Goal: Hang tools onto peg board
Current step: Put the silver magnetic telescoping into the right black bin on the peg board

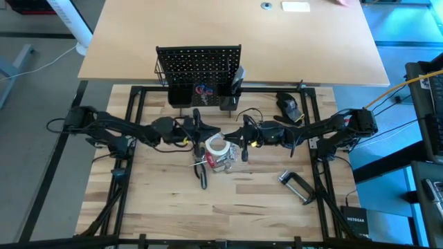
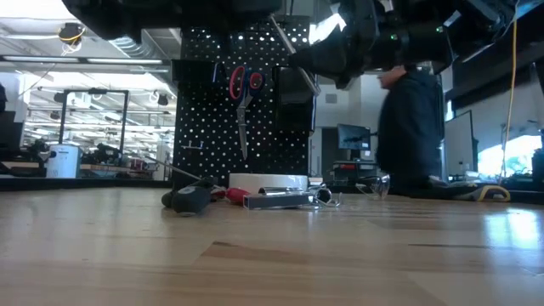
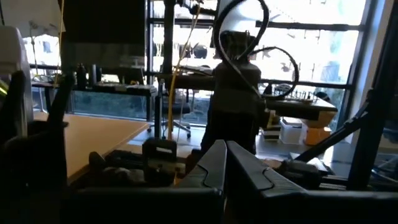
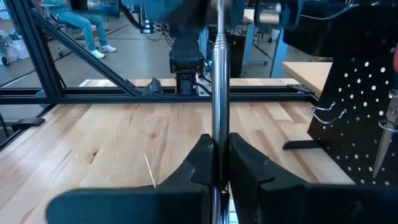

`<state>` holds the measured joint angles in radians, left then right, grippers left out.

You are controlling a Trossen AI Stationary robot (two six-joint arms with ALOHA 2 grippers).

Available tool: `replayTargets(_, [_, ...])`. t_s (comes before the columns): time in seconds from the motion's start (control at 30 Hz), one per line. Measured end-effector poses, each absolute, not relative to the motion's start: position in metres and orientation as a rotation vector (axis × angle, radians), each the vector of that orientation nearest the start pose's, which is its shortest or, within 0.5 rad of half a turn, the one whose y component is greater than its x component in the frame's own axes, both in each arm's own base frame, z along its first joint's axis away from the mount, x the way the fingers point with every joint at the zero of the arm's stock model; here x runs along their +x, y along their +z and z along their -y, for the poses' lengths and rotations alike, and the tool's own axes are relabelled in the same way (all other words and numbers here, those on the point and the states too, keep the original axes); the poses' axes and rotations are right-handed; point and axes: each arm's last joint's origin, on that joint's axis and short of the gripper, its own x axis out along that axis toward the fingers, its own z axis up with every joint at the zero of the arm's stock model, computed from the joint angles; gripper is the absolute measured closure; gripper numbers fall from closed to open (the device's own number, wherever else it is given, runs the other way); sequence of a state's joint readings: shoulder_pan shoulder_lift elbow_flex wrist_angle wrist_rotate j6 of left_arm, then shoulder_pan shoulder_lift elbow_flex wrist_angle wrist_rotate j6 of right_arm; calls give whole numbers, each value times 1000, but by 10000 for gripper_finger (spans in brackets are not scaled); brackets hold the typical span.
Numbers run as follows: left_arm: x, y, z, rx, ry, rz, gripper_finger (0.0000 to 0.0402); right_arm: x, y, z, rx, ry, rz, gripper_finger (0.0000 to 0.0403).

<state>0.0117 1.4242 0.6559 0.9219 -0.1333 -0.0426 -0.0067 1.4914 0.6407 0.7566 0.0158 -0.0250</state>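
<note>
1. A pale wooden tabletop (image 1: 173, 207) is seen inside a black frame, with a bright workshop and a person in dark clothes (image 2: 416, 127) behind.
2. The upright black perforated peg board (image 1: 199, 63) is stood at the far edge; red-handled scissors (image 2: 244, 93) are hung on it.
3. A white tape roll (image 1: 217, 146), black-handled pliers (image 2: 189, 197) and a silver spirit level (image 2: 279, 199) are clustered mid-table; a black C-clamp (image 1: 296, 185) is laid apart.
4. The left gripper (image 3: 225, 163) is pressed together, empty, above the cluster.
5. The right gripper (image 4: 217, 163) is clamped on a thin silver metal rod (image 4: 218, 74), held near the board.

A robotics lab: workbenches (image 3: 99, 134), monitors (image 2: 353, 136), metal frames (image 4: 37, 37) and big windows (image 3: 311, 56) behind.
</note>
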Motion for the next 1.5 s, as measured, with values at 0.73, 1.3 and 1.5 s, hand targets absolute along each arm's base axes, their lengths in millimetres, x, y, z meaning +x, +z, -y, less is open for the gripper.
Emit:
replayTargets(0.73, [272, 278, 1, 106, 169, 136, 398, 288, 249, 6, -75, -81, 61, 375])
replayTargets(1.3, [254, 287, -3, 182, 294, 49, 398, 274, 295, 60, -47, -418, 409, 375])
replayTargets(1.5, [254, 286, -3, 186, 292, 34, 398, 294, 273, 61, 14, -549, 470, 375])
